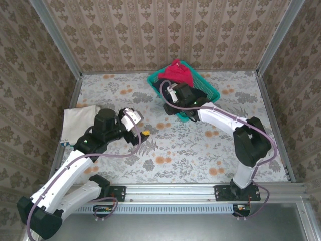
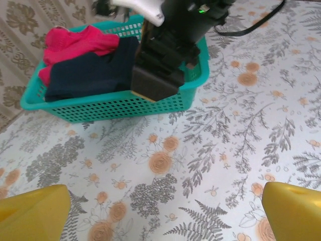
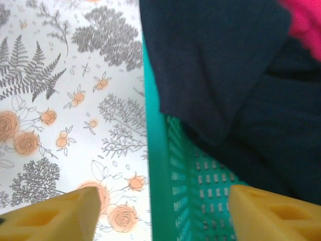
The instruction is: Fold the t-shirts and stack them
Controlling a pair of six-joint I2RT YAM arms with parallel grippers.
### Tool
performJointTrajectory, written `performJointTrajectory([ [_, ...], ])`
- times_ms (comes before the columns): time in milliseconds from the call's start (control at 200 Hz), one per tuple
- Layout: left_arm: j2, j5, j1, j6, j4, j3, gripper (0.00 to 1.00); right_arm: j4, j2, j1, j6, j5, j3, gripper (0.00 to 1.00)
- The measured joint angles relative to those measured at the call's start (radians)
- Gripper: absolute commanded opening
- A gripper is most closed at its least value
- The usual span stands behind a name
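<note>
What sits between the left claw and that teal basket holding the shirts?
Nothing but bare flowered tablecloth between the left gripper and the basket, as the left wrist view shows.

Navy shirt (image 2: 90, 73), red shirt (image 2: 75, 42), teal basket (image 2: 115, 105)

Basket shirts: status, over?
Left gripper open over table. Right gripper open, straddling basket rim at navy shirt. Red shirt in basket too; cream shirt on table, far left.

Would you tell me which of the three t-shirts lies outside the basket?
The cream-white t-shirt, lying flat at the left edge of the table; the navy t-shirt and the red t-shirt sit in the teal basket.
</note>
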Motion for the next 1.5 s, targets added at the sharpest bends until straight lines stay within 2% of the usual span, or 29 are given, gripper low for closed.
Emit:
performJointTrajectory([
  [235,-0.006,0.013,-0.002,0.010,0.006,-0.019,1.00,-0.048,0.111,0.008,-0.004,-0.003,0.080,0.31],
  [310,-0.005,0.008,-0.006,0.014,0.010,-0.022,1.00,-0.053,0.127,0.008,-0.002,0.010,0.091,0.18],
  [360,-0.002,0.005,-0.007,0.016,0.010,-0.023,1.00,-0.052,0.129,0.006,-0.011,0.008,0.093,0.14],
  [605,0.042,-0.002,-0.033,0.017,0.039,-0.024,1.00,-0.047,0.121,0.008,-0.027,0.071,0.083,0.08],
  [745,0.082,0.011,-0.066,0.016,0.102,-0.026,1.00,-0.041,0.071,-0.024,-0.030,0.096,0.027,0.10],
  [960,0.187,0.054,-0.113,0.005,0.245,-0.027,1.00,-0.036,0.009,-0.178,-0.029,0.117,-0.038,0.11],
  [1135,0.280,0.078,-0.134,0.005,0.288,-0.017,1.00,-0.021,0.008,-0.323,-0.033,0.143,-0.067,0.11],
  [1500,0.300,0.096,-0.138,0.005,0.348,-0.015,1.00,-0.017,0.007,-0.518,-0.059,0.155,-0.070,0.12],
])
